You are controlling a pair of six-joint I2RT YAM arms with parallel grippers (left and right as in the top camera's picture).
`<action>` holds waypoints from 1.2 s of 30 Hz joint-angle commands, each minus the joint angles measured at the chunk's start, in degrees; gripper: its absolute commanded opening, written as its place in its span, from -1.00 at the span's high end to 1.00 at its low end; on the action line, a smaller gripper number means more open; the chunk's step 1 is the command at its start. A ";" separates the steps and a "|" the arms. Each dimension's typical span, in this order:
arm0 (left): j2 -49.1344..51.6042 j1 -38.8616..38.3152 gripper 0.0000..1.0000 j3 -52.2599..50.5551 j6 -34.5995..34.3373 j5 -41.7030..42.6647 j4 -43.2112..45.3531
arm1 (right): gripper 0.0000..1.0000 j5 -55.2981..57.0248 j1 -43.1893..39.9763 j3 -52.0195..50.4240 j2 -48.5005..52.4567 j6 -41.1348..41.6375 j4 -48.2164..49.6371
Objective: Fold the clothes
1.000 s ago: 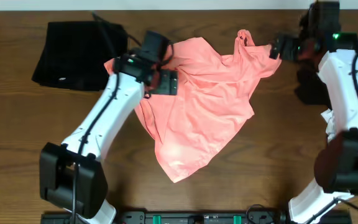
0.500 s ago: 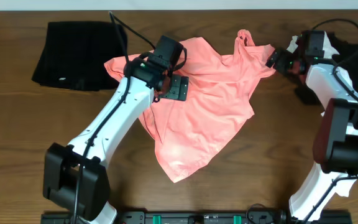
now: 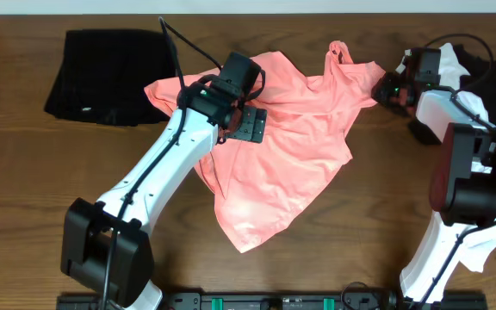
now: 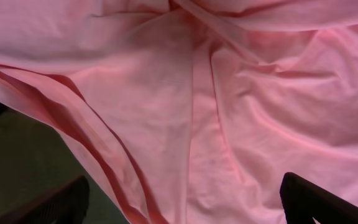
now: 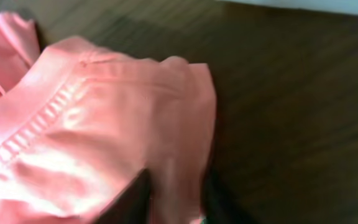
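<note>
A salmon-pink T-shirt (image 3: 282,146) lies crumpled in the middle of the wooden table. My left gripper (image 3: 246,123) hovers over its upper left part, jaws wide open. In the left wrist view both dark fingertips (image 4: 328,199) stand far apart with pink cloth (image 4: 191,112) below them and nothing between them. My right gripper (image 3: 386,88) is at the shirt's upper right corner. In the right wrist view it (image 5: 176,202) is still closing on a fold of the hemmed pink edge (image 5: 104,106). A black folded garment (image 3: 102,76) lies at the back left.
Dark clothes (image 3: 424,129) are heaped at the right edge, behind and under the right arm. Bare wood table (image 3: 386,215) shows in front of the shirt and to its right. A cable runs from the left arm over the black garment's corner.
The right gripper is closing from wide open onto the shirt's upper right edge. The left arm has drifted a little to the right over the shirt, still open.
</note>
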 commanded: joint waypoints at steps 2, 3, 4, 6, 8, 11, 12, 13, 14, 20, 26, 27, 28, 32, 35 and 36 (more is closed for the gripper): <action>-0.04 -0.09 -0.96 0.44 0.94 -0.92 -0.26 | 0.92 -0.35 0.15 -0.28 0.70 0.04 -0.98; -0.04 -0.09 -0.96 0.44 0.96 -0.94 -0.26 | 0.97 -0.09 0.13 -0.28 0.46 0.07 -1.77; -0.04 -0.09 -0.96 0.44 0.96 -1.18 -0.26 | 0.97 0.52 0.04 -0.28 0.09 0.07 -2.43; -0.04 -0.07 -0.96 0.44 0.96 -2.03 -0.26 | 0.97 2.56 -0.26 -0.28 -1.44 0.04 -4.00; -0.04 -0.07 -0.96 0.44 0.98 -2.49 -0.22 | 0.97 4.61 -0.55 -0.28 -3.58 -0.35 -5.77; -0.04 -0.07 -0.96 0.44 0.96 -2.86 -0.07 | 0.97 8.17 -0.70 -0.28 -8.98 -1.97 -9.55; -0.04 -0.07 -0.96 0.44 0.96 -2.86 -0.02 | 0.97 9.57 -0.70 -0.28 -10.86 -2.34 -10.86; -0.04 -0.07 -0.96 0.44 0.96 -2.86 0.04 | 0.97 11.10 -0.70 -0.28 -12.74 -2.34 -12.31; -0.04 -0.07 -0.96 0.44 0.96 -2.86 0.15 | 0.97 12.41 -0.70 -0.28 -14.75 -2.32 -13.88; -0.04 -0.07 -0.96 0.44 0.98 -2.86 0.15 | 0.96 16.37 -0.83 -0.28 -24.59 -3.34 -24.17; -0.04 -0.07 -0.96 0.44 1.97 -2.86 0.13 | 0.93 19.04 -0.92 -0.28 -29.49 -3.37 -33.11; -0.04 -0.07 -0.96 0.44 2.10 -2.86 0.09 | 0.93 20.00 -0.98 -0.28 -29.86 -3.34 -34.97; -0.04 -0.07 -0.96 0.44 2.10 -2.86 -0.04 | 0.92 20.72 -0.98 -0.28 -29.99 -3.30 -36.57; -0.04 -0.02 -0.96 0.44 2.78 -2.86 -0.72 | 0.97 23.93 -0.98 -0.31 -29.97 -1.60 -42.51; -0.04 -0.02 -0.96 0.44 3.15 -2.86 -1.38 | 0.98 26.49 -0.98 -0.31 -29.97 -1.29 -45.59; -0.04 -0.02 -0.96 0.44 3.15 -2.86 -1.60 | 0.98 27.65 -0.98 -0.31 -29.97 -0.48 -46.77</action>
